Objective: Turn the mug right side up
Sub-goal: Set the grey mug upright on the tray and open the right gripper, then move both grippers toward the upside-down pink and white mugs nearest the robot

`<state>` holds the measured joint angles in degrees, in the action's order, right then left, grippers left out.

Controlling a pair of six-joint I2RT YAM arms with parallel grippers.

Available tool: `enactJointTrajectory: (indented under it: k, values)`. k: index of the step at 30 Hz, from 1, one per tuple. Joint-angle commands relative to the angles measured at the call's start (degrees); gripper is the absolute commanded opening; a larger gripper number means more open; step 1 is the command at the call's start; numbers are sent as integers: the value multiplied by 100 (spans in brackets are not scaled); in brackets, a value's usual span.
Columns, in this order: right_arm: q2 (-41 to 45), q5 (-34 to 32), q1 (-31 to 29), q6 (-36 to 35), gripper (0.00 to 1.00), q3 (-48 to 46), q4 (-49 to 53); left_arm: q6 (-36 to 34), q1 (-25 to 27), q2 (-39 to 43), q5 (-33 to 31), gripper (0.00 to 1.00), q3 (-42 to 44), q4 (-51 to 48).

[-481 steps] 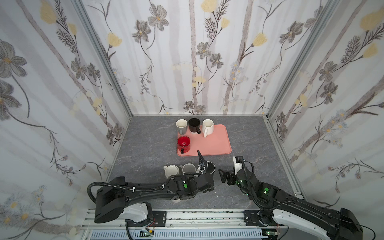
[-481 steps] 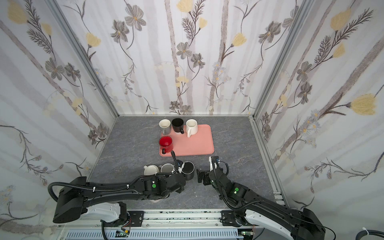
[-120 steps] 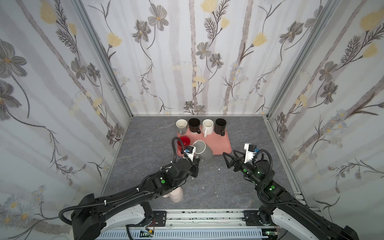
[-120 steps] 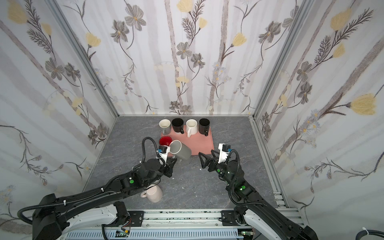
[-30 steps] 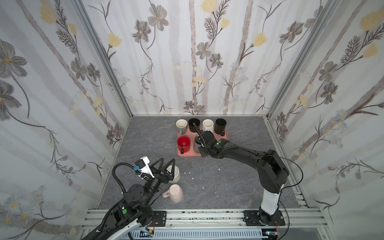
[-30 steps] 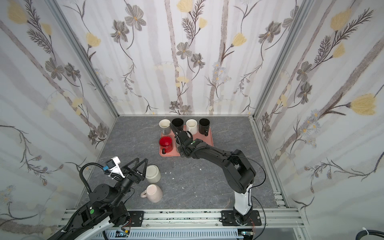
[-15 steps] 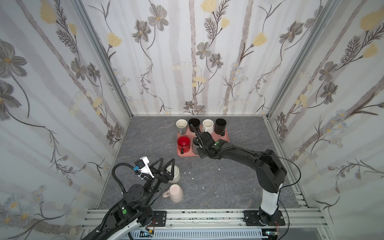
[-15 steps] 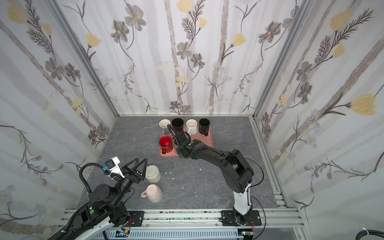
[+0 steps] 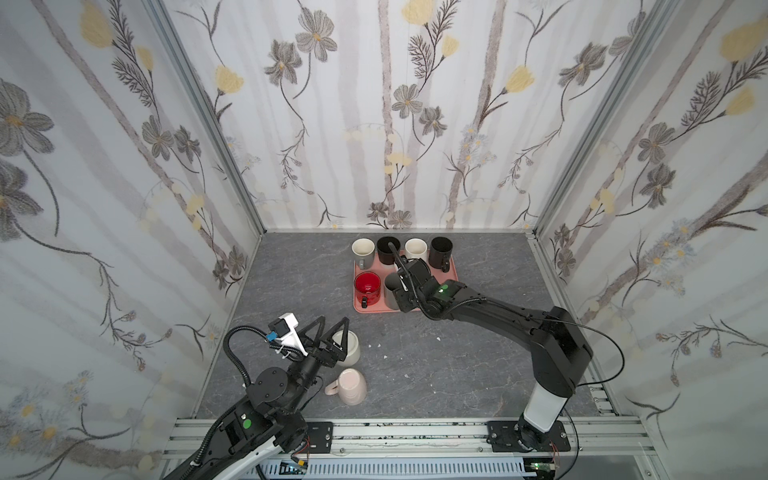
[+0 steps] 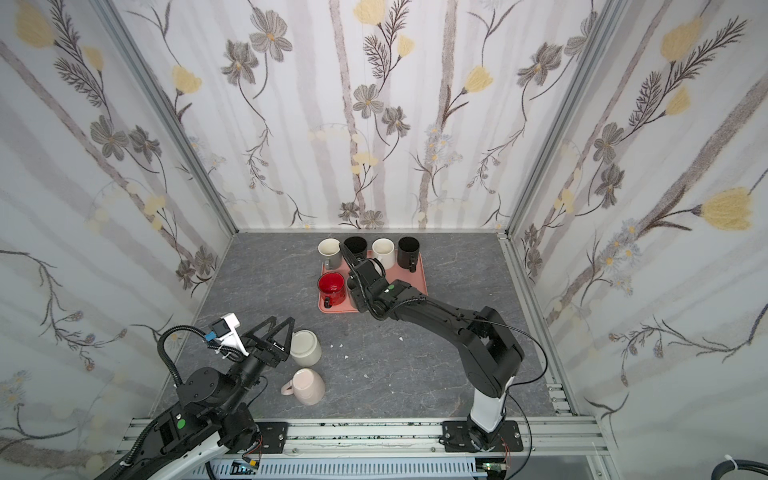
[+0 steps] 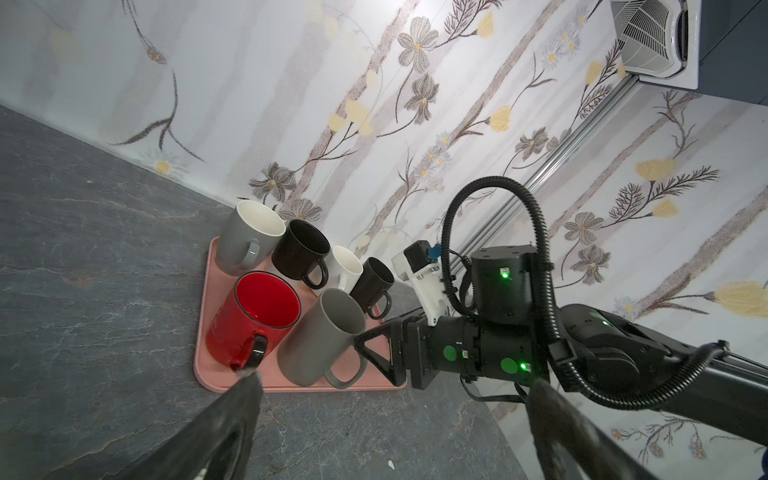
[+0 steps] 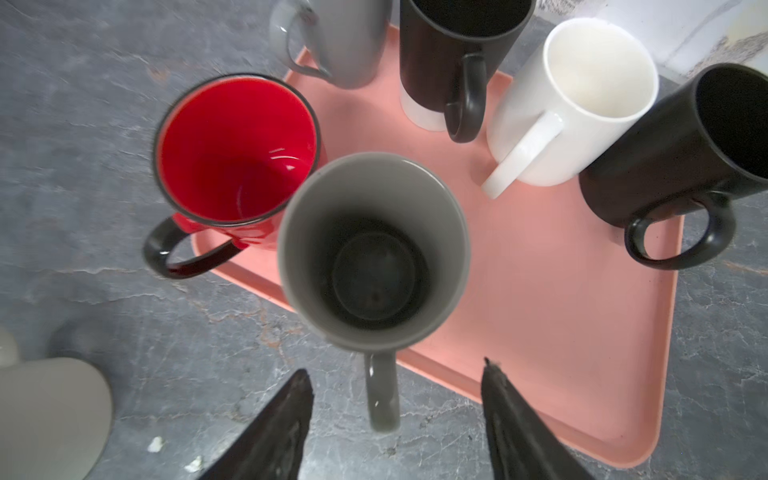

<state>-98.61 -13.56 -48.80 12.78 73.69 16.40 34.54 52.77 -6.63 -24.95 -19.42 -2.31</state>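
The right tool (image 12: 397, 368) hovered at the near edge of a flat salmon-pink plastic tray (image 12: 540, 270), its two black fingers (image 12: 286, 419) spread apart. The handle of the tall grey ceramic mug (image 12: 374, 257) lay in the gap between them with clear space on either side, so the tool gripped nothing. That grey mug stood upright on the tray, mouth up, directly ahead of the fingertips, its handle turned back toward the tool. Just beside it on the same tray stood a glossy red ceramic mug with a black handle (image 12: 237, 153), also mouth up. Past the grey mug, farther from the tool, a white ceramic mug (image 12: 582, 104) stood upright.

The left tool (image 9: 333, 322) was well apart from the tray, raised over the dark grey stone-patterned surface (image 9: 415, 365), its fingers spread wide and empty. A cream ceramic mug (image 9: 353, 349) sat on the surface just beside its fingertips, base up. A pale pink ceramic mug (image 9: 352, 386) rested nearer that tool's arm. Whether it stood inverted or lay on its side could not be told.
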Motion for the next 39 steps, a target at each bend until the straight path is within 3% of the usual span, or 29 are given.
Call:
enactJointTrajectory:
  k: [1, 6, 11, 15, 20, 25, 32, 39]
  values:
    - [530, 579, -243, 58, 71, -504, -798, 87, -11, 4, -172, 100, -150, -238]
    - [1170, 741, -943, 138, 98, -1331, -1512, 363, -11, -18, -367, 100, -297, -789]
    - [1449, 729, -1295, 381, 99, -1827, -1948, 1472, -6, -364, -605, 92, -496, -2230]
    - [1653, 414, -1300, 515, 99, -2113, -2062, 2337, -6, -1073, -314, 87, -805, -3328]
    - [1975, 16, -1208, 575, 100, -2446, -2083, 2969, 170, -1806, 549, 77, -746, -3702]
    - [2292, 73, -960, 689, 100, -2839, -2238, 3652, 654, -1635, 731, 74, -570, -4002]
    - [2439, 264, -717, 744, 100, -2983, -2278, 4047, 1169, -1948, 1136, 71, -242, -3452]
    - [2560, 640, -711, 764, 100, -3248, -2357, 3571, 1380, -2728, 1470, 71, -146, -1934]
